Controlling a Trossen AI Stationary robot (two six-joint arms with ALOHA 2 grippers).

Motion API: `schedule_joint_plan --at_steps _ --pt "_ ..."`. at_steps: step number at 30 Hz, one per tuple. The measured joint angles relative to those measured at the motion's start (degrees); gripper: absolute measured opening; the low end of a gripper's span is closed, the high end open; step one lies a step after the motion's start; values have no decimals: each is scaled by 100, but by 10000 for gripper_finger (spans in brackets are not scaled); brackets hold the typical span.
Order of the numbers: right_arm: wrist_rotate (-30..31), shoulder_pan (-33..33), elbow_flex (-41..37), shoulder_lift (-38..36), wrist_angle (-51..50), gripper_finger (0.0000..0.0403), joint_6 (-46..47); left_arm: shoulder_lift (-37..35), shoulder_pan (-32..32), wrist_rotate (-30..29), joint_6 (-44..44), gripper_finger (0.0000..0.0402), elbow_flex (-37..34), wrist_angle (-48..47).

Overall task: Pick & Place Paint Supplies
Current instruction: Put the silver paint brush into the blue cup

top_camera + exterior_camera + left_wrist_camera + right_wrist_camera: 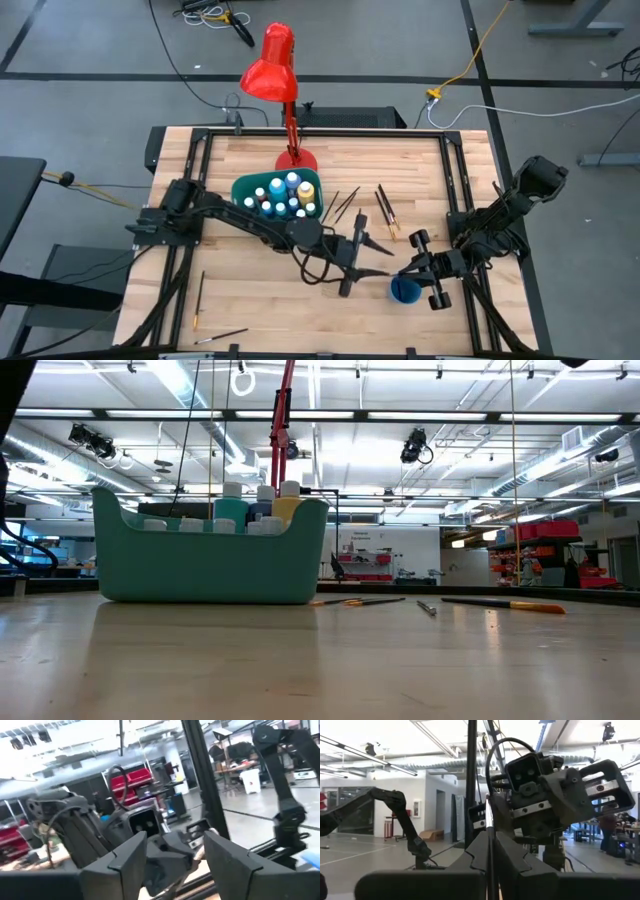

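Note:
The teal bin (240,188) (210,555) holds several white-capped paint bottles (285,195). Thin paintbrushes lie on the table to its right (345,205) (387,212) (500,603), and two more lie near the front left (200,300). My left gripper (378,260) (175,865) hangs open at mid-table with nothing between its fingers, facing my right gripper (400,272) (490,852). The right gripper is shut on a thin dark paintbrush, high above the blue cup (405,290). My right gripper pinches a thin dark paintbrush stem (488,822) between its two shut fingers. The fingers come about level from the table's right and lie across the stem. The brush is clear of the table. Which part of it is held does not show.
A red desk lamp (272,70) stands behind the bin at the far edge. A black frame (450,170) runs round the table top. Bare wood lies open at the front middle and between the bin and the right arm.

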Motion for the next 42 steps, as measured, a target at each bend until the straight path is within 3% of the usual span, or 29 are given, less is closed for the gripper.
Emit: schedule_joint_plan --at_steps 5,9,20,34,42 --pt "-174 -3 0 0 11 20 2 0 5 -215 -220 193 -2 -519" --pt "28 -52 0 0 18 20 -1 0 24 129 -89 192 -4 -406" --pt "31 -390 107 -1 -11 20 172 0 20 212 -9 184 -4 -216" --pt "14 -442 107 -2 -85 20 172 0 59 257 -53 39 -4 -59" --pt "17 -479 114 -7 -78 22 104 0 90 241 -153 16 -10 42"
